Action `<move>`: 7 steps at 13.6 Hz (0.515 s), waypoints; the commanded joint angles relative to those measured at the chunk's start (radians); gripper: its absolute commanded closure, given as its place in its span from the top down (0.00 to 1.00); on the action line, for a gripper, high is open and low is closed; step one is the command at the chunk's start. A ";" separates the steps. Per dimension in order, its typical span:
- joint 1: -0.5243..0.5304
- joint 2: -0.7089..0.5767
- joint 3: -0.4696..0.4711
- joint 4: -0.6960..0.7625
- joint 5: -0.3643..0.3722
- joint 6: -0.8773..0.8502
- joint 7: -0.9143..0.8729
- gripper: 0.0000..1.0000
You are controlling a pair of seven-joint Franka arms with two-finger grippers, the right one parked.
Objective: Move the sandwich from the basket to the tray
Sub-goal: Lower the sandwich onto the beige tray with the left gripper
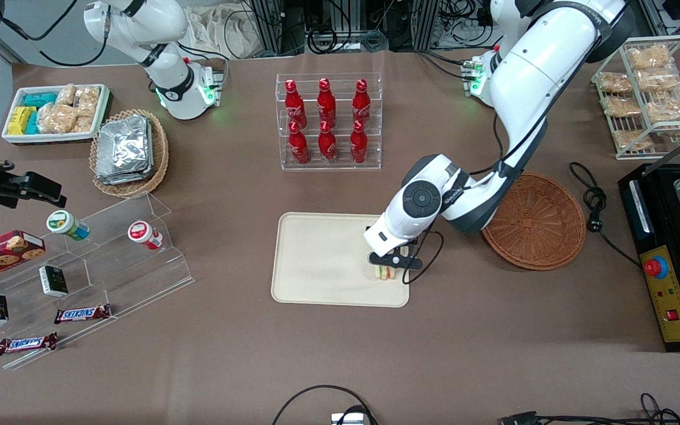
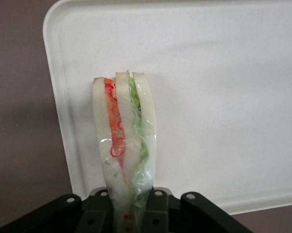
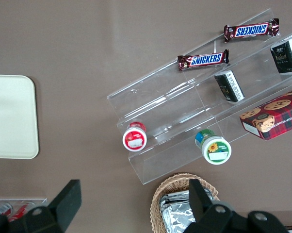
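My gripper [image 1: 388, 263] is shut on the sandwich [image 1: 384, 272], a wrapped wedge of white bread with orange, red and green filling [image 2: 124, 136]. It holds the sandwich over the cream tray [image 1: 322, 260], at the tray's corner nearest the basket and the front camera. In the left wrist view the black fingers [image 2: 100, 213] press the wedge from both sides, with the tray [image 2: 223, 97] under it. The reddish-brown basket [image 1: 538, 221] lies beside the tray, toward the working arm's end of the table, with nothing showing in it.
A clear rack of red bottles [image 1: 328, 121] stands farther from the front camera than the tray. An acrylic step shelf [image 1: 80, 265] with snack bars and cups lies toward the parked arm's end. A black device [image 1: 670, 260] and a wire rack of bagged snacks [image 1: 647, 88] stand near the basket.
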 commanded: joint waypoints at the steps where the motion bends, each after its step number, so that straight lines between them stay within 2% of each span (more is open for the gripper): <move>1: -0.019 0.032 0.005 0.047 0.022 -0.026 -0.027 0.19; 5: -0.030 0.045 0.006 0.047 0.034 -0.026 -0.030 0.24; 6: -0.030 0.049 0.006 0.047 0.042 -0.026 -0.032 0.33; 7: -0.030 0.052 0.006 0.047 0.044 -0.026 -0.043 0.53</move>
